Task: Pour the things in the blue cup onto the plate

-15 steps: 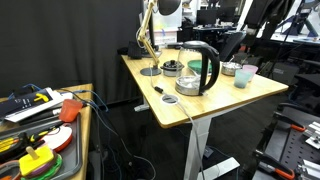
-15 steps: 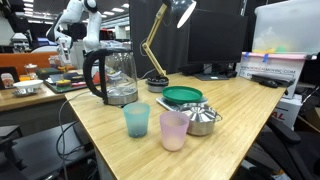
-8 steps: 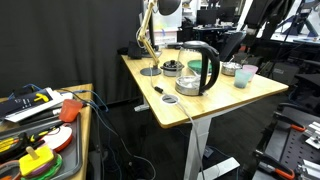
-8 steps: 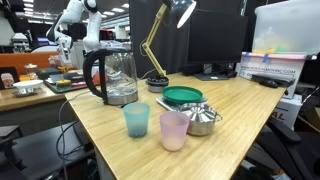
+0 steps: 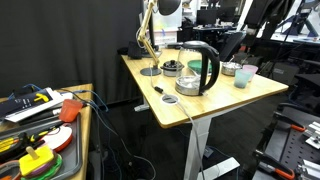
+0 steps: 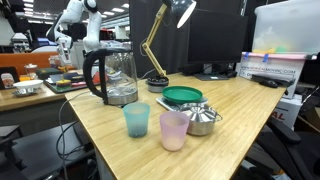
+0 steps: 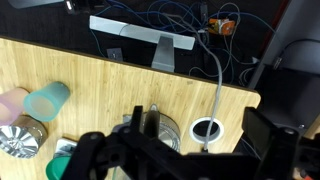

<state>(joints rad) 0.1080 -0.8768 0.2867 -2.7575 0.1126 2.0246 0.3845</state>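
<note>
The blue cup [image 6: 136,120] stands upright near the front edge of the wooden desk [image 6: 240,105], right beside a pale pink cup [image 6: 174,130]. Its contents do not show. The green plate [image 6: 182,96] lies just behind the cups, next to a metal bowl [image 6: 203,118]. In the wrist view the blue cup [image 7: 47,100] is at the far left, well away from my gripper [image 7: 175,150]. The gripper hangs high above the desk, open, with nothing between its dark fingers [image 7: 265,135]. The white arm [image 6: 78,20] rises behind the kettle.
A glass kettle [image 6: 113,78] with a black handle stands between the arm and the cups, directly under the gripper in the wrist view. A brass desk lamp [image 6: 158,45] stands behind the plate. A cable runs over a grommet hole [image 7: 207,130]. A cluttered side table [image 5: 40,125] stands nearby.
</note>
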